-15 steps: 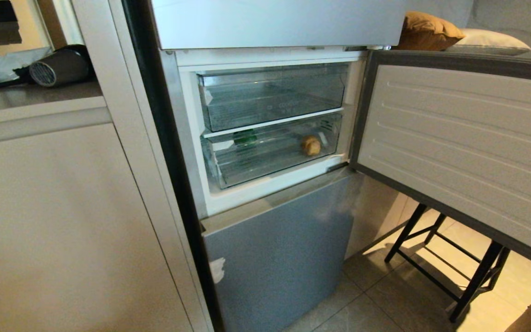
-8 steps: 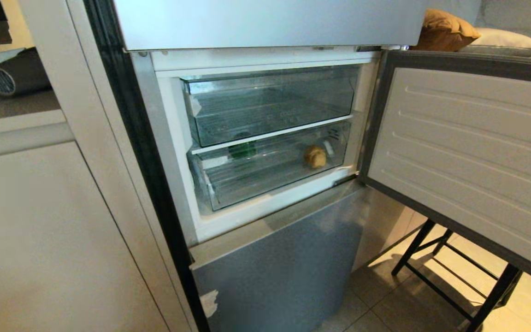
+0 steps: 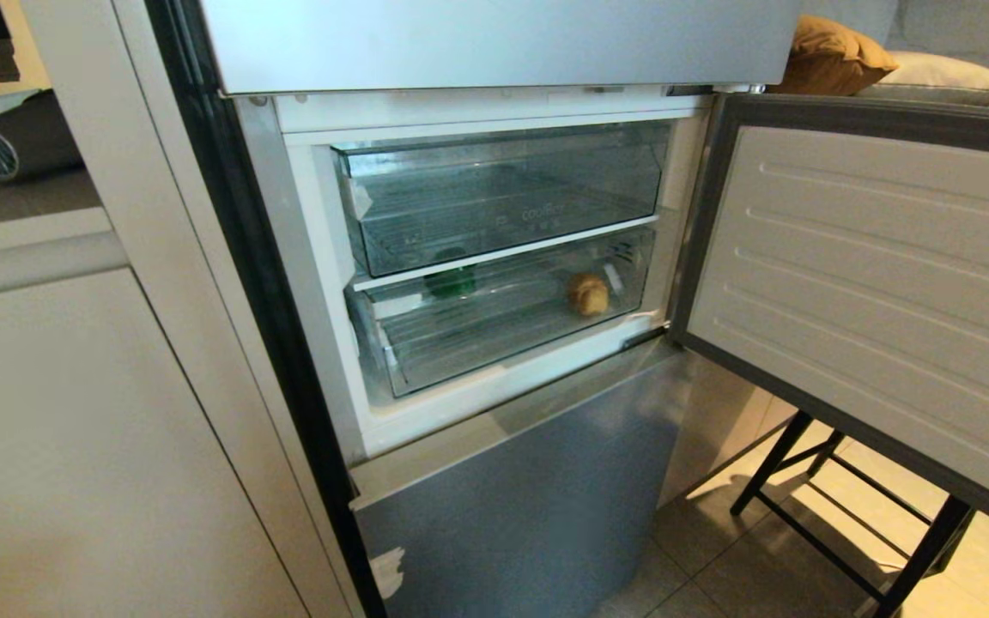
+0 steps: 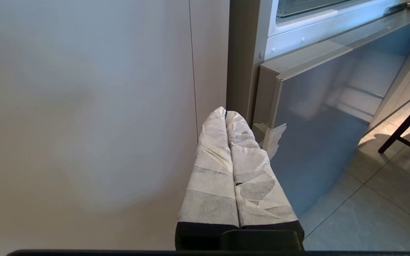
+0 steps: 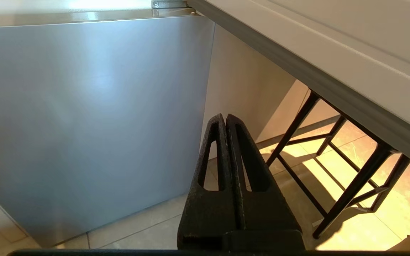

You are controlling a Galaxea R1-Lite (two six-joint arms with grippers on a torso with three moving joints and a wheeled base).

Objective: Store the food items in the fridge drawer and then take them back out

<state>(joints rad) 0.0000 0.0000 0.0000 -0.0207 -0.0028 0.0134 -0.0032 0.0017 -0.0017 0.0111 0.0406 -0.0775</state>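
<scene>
The silver-grey fridge stands with its middle door (image 3: 872, 283) swung open to the right. Two clear drawers sit pushed in. The lower fridge drawer (image 3: 503, 339) holds the food items: a green bell pepper (image 3: 450, 281) at the back left and a tan potato-like lump (image 3: 588, 293) at the right. The upper drawer (image 3: 503, 202) looks empty. Neither arm shows in the head view. My left gripper (image 4: 225, 113), wrapped in white tape, is shut and empty, low beside the fridge's lower door. My right gripper (image 5: 225, 116) is shut and empty, low under the open door.
Beige cabinet fronts (image 3: 100, 446) fill the left. A black-legged stool (image 3: 855, 515) stands under the open door on the tiled floor. A dark cylindrical appliance (image 3: 14, 142) lies on the counter at the far left. Cushions (image 3: 838, 56) lie behind the door.
The whole head view has shifted: the fridge opening sits lower and slightly more to the left in the picture, as the camera moved. The drawers and food items have not moved.
</scene>
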